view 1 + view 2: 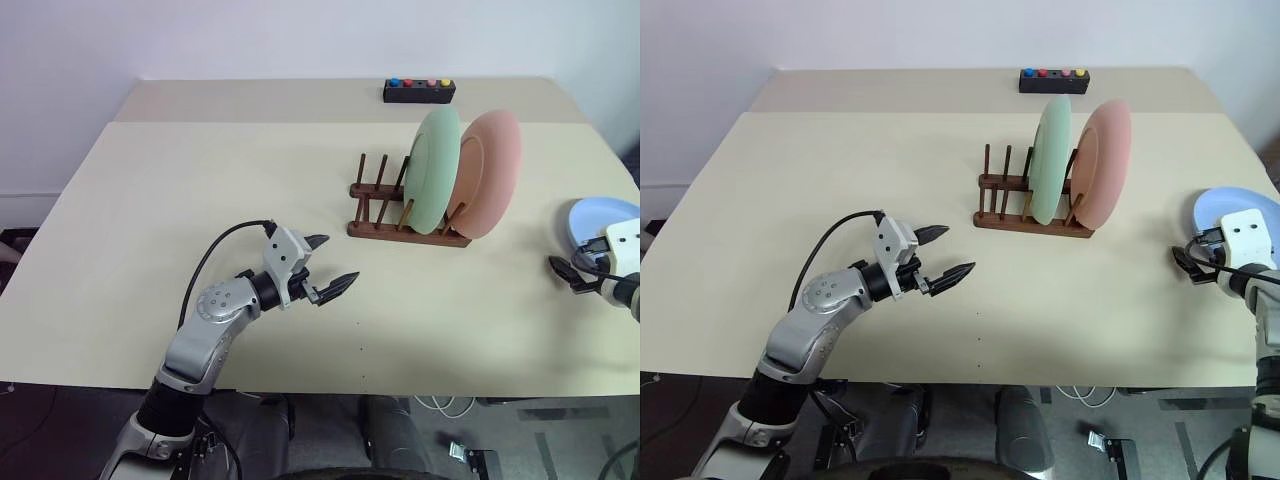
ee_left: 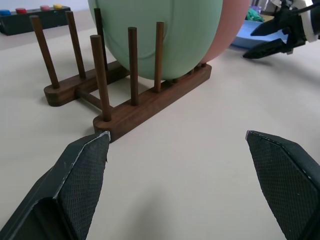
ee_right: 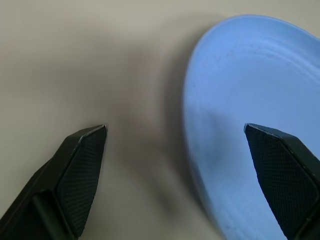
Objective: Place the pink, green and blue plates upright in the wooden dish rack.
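Right gripper (image 1: 1196,262) spread wide, holding nothing, tilted slightly down at the near edge of the blue plate (image 3: 250,125). Plate light blue, matte, round, with a shallow raised rim, lying flat on the cream table (image 1: 200,200). One finger (image 3: 80,170) over bare tabletop just beside the plate's rim, the other over the plate's surface; contact impossible to judge.

Away from that gripper, toward the table's middle: the wooden dish rack (image 1: 400,225), dark brown, two parallel rails with thin upright pegs. Pink plate (image 1: 490,170) upright at the end nearest the right gripper, salmon-coloured and matte; green plate (image 1: 437,165) upright in the next slot, pale mint, just beside the pink one. Remaining pegs on the far side free.

Left gripper (image 1: 325,272) wide open and holding nothing, level above the table, aimed at the rack's free end, well apart from it. Forearm bent in from the near table edge.

Beyond the rack, near the far edge, a black box with coloured buttons (image 1: 419,91).
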